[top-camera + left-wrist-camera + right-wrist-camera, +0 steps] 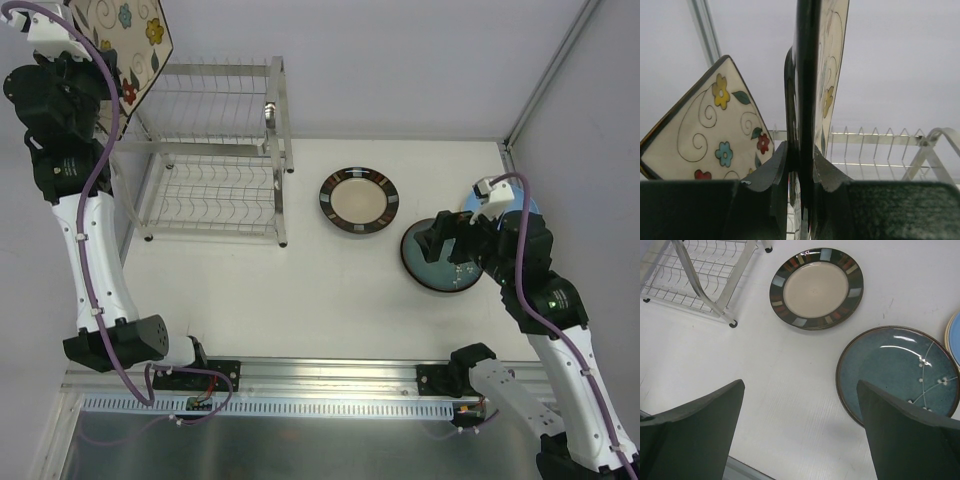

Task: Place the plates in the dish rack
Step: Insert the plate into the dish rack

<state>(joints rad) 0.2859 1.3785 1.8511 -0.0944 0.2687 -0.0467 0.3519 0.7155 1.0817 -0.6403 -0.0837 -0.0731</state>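
My left gripper [800, 150] is shut on the dark edge of a square floral plate [830, 60], seen edge-on and held upright high over the dish rack [880, 150]. A second floral plate [710, 125] shows left of the fingers. From above, a floral plate [125, 45] stands over the left end of the dish rack [215, 150]. My right gripper [801, 385] is open and empty, high over the table at the left rim of the dark teal plate [895, 370]. The round dark-rimmed cream plate [816, 288] lies beyond. A light blue plate [955, 335] peeks in at the right.
The rack [700, 275] stands at the back left against the wall. A metal rail [330, 385] with both arm bases runs along the near edge. A frame post [550, 85] rises at the back right. The right arm [530, 270] covers most of the light blue plate [530, 208].
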